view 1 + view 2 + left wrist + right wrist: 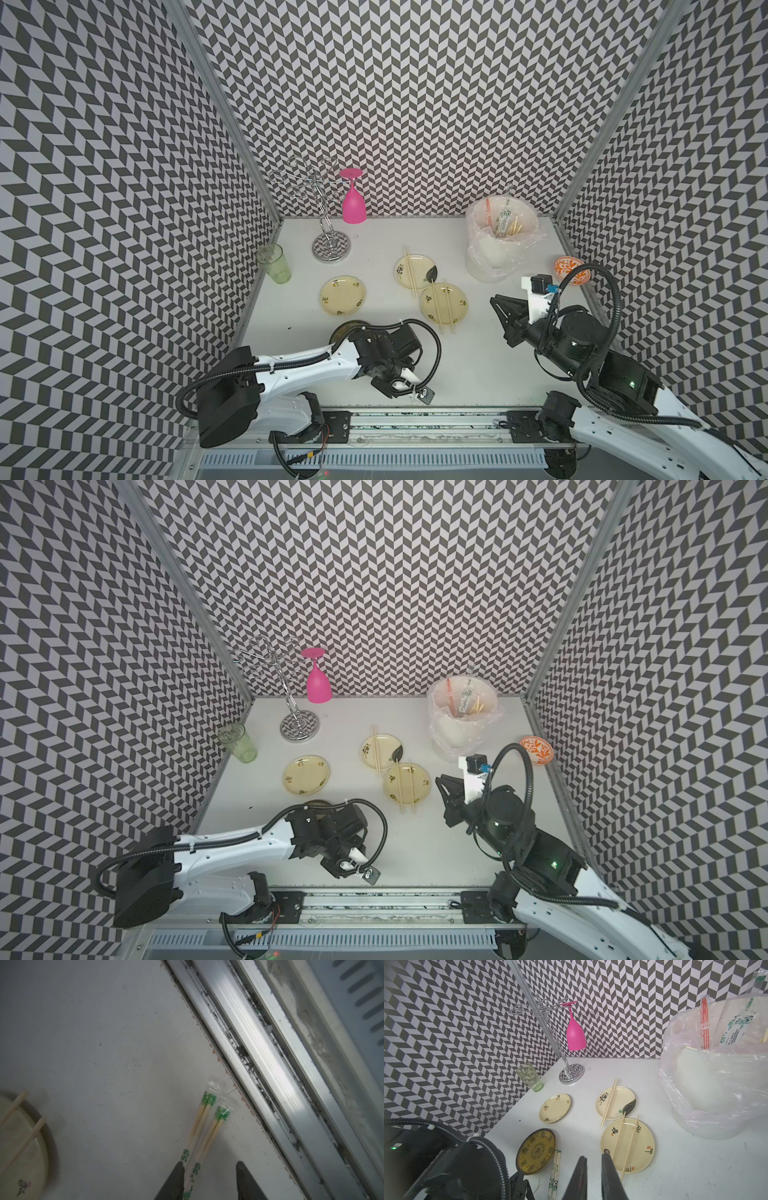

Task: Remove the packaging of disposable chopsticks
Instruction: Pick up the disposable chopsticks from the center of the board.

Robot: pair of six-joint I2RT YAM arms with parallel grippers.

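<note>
1. White tabletop (pixel 478 365) boxed in by black-and-white chevron walls (pixel 415 83) fills both top views, with an aluminium rail (pixel 259 1047) along its front edge.
2. The packaging (pixel 208 1099) is two clear plastic sleeves lying flat, side by side and touching. Each has a green bamboo-leaf print at its sealed end and green characters further along. The pale tan disposable chopsticks (pixel 198 1122) show through the film.
3. These wrapped pairs lie just beside a dark-rimmed yellow plate (pixel 536 1151) and near the rail. In both top views the left arm (pixel 299 365), at lower centre of the frame, hides them.
4. Their long axes are nearly parallel, one sleeve set slightly further along than the other. They run out from beneath the left fingers, and the printed ends point at the rail on a slant, stopping just short of it.
5. The left gripper (pixel 209 1164) is partly open. Both fingers are well above the sleeves, so nothing is clamped.
6. The right gripper (pixel 593 1157) has its jaws drawn almost together with a thin slit between them, holding nothing.
7. Unwrapped pairs (pixel 410 272) lie across two cream plates (pixel 424 282) at centre frame, running roughly front to back.
8. At the table's upper right, a lined bin (pixel 498 253) holds empty sleeves (pixel 505 218), one with red-orange print.
</note>
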